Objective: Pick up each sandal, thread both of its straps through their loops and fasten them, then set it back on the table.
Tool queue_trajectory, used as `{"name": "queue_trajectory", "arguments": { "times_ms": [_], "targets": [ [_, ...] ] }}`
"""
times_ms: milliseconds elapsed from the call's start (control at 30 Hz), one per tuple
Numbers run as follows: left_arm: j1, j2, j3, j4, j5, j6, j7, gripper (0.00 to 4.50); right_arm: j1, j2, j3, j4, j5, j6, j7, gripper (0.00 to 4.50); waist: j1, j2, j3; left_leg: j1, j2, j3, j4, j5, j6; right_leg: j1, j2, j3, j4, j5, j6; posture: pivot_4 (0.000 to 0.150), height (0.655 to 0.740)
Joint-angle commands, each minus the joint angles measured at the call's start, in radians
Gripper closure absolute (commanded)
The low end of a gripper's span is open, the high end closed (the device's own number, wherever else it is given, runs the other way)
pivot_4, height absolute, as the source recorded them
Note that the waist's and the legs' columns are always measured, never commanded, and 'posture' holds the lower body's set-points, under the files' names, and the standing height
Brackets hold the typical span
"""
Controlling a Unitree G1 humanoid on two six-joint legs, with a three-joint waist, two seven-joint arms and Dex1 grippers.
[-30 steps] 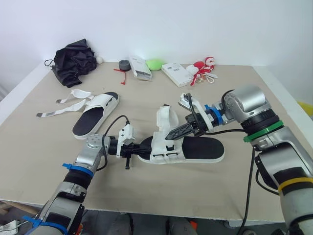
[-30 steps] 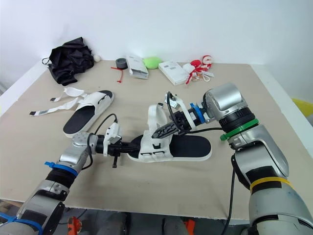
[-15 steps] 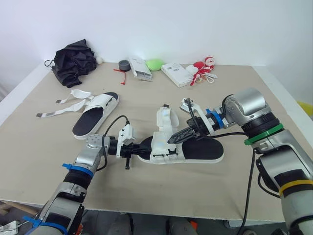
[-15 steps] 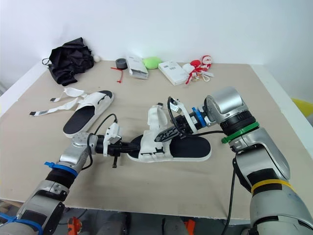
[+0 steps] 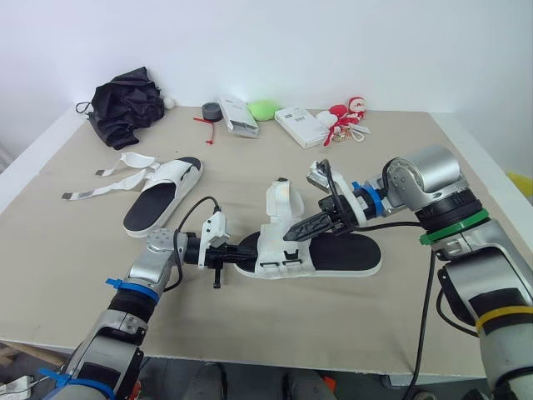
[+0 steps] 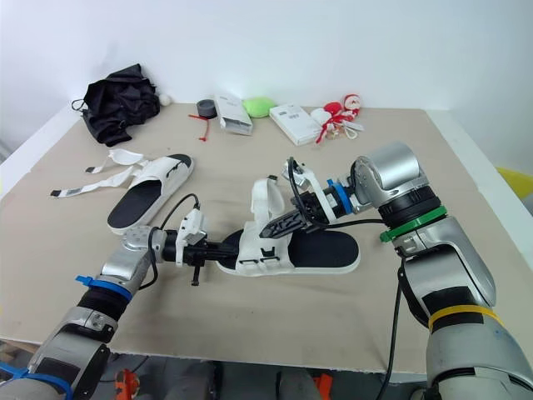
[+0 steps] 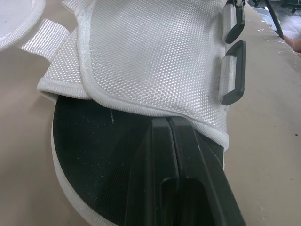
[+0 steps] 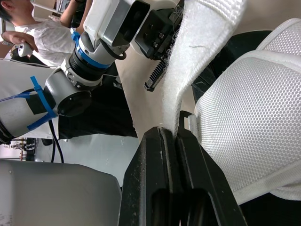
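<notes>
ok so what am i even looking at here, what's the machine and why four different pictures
It is a humanoid robot with two arms, each ending in two black fingers. The two wide pictures come from cameras in its head, looking down on a table; the two close-ups come from cameras on its wrists. Two sandals lie there: the near sandal it is working on, and the far sandal with loose straps. The right fingers pinch a white strap of the near sandal; the left fingers are shut, resting on its black sole.

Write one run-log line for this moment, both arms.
left jaws: shut, resting on sandal insole | right jaws: shut on strap | other sandal: on table, straps loose
</notes>
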Motion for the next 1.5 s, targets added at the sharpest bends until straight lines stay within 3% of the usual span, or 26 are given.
{"name": "queue_trajectory", "arguments": {
  "times_ms": [33, 333, 700, 1167, 1500],
  "targets": [
    [0.090, 0.022, -0.073, 0.093, 0.086, 0.065, 0.016, 4.50, 0.004, -0.010, -0.014, -0.036, 0.014, 0.006, -0.012, 4.44, 0.000, 0.000, 0.000, 0.000, 0.000, 0.000, 0.000, 0.000, 0.000, 0.000, 0.000, 0.000, 0.000, 0.000, 0.000, 0.150, 0.7380],
    [0.099, 0.026, -0.074, 0.077, 0.082, 0.075, 0.019, 4.50, 0.025, -0.015, -0.008, -0.044, 0.011, 0.003, -0.030, 4.44, 0.000, 0.000, -0.001, 0.001, 0.000, 0.000, 0.000, 0.000, 0.000, 0.000, 0.000, 0.000, 0.000, 0.000, 0.000, 0.150, 0.7380],
    [0.102, 0.022, -0.075, 0.067, 0.081, 0.086, 0.023, 4.50, 0.078, -0.033, 0.104, -0.081, -0.072, -0.054, -0.091, 4.44, 0.000, 0.000, -0.003, 0.001, 0.000, 0.000, -0.001, 0.000, 0.000, 0.001, 0.000, 0.001, 0.000, -0.001, 0.000, 0.150, 0.7380],
    [0.102, 0.020, -0.073, 0.069, 0.082, 0.087, 0.024, 4.50, 0.119, -0.098, 0.081, -0.246, -0.003, -0.128, 0.009, 4.44, 0.001, 0.000, -0.003, 0.000, 0.000, 0.000, -0.001, -0.002, 0.000, 0.001, 0.000, 0.001, 0.000, -0.003, 0.001, 0.150, 0.7380],
    [0.102, 0.018, -0.075, 0.070, 0.082, 0.088, 0.024, 4.50, 0.123, -0.084, 0.023, -0.259, 0.031, -0.123, 0.010, 4.44, 0.001, 0.000, -0.003, 0.000, 0.000, 0.000, -0.001, -0.002, -0.001, 0.001, 0.000, 0.001, 0.000, -0.003, 0.001, 0.150, 0.7380]
  ]
}}
